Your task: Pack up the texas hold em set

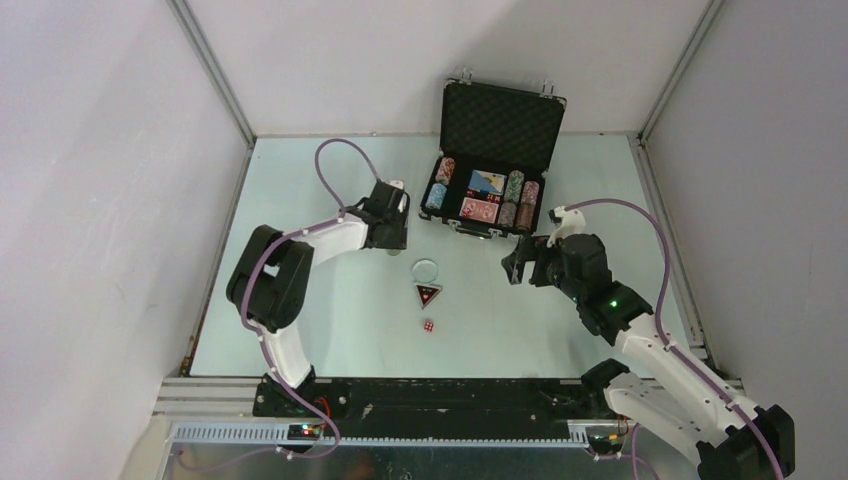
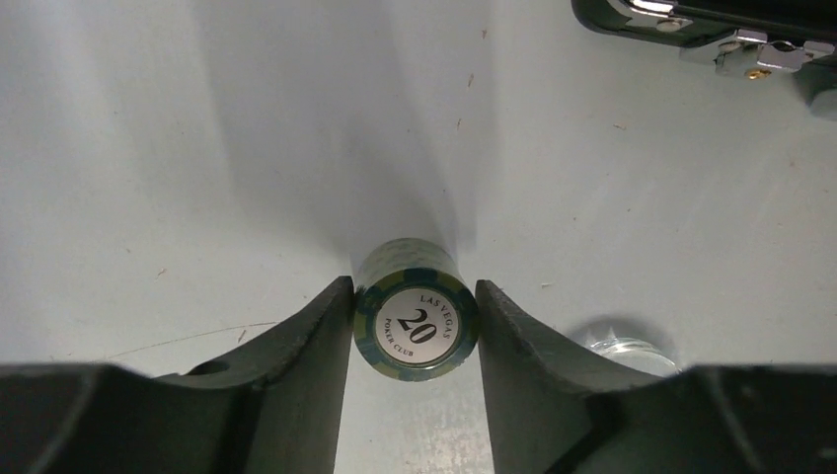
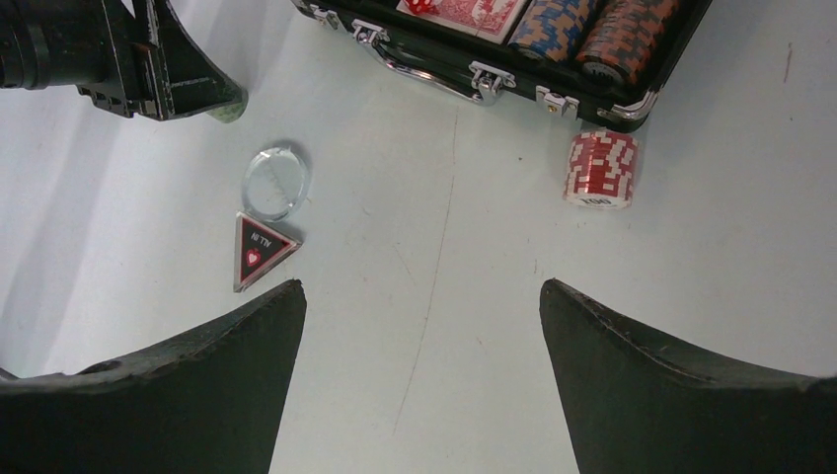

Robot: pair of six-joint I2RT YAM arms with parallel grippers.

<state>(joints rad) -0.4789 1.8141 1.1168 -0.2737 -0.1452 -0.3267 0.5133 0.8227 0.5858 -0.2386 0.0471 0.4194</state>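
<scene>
Where the set stands: the black briefcase (image 1: 500, 112) lies open at the far edge of the table (image 1: 300, 320), right of centre. Its lid is propped upright, so the foam tray can be reached from the near side.
Packed so far: striped chip rows (image 1: 445, 170) and two card decks (image 1: 478, 208) sit in the tray.
Left gripper (image 2: 415, 288): clamped on a green "20" chip stack (image 2: 415, 321) with one finger against each side, which keeps the chips together as one column. It is left of the case, just off its front-left corner.
Stack and table: whether the stack touches the table cannot be told.
Right gripper (image 3: 422, 286): fingers spread wide, holding and touching nothing, in front of the case's right end.
Red chip stack (image 3: 600, 168): on its side on the table, just beside the case's front-right corner and outside it. It is probably the right arm's next pick.
Loose pieces: a clear round token (image 3: 276, 183) and a triangular dealer token (image 3: 259, 249) lie just beside each other mid-table. A red die (image 1: 427, 326) lies apart from them, toward the near edge.
Stage, as judged: well along, with two stacks, two tokens and the die outside the case and the lid open.
</scene>
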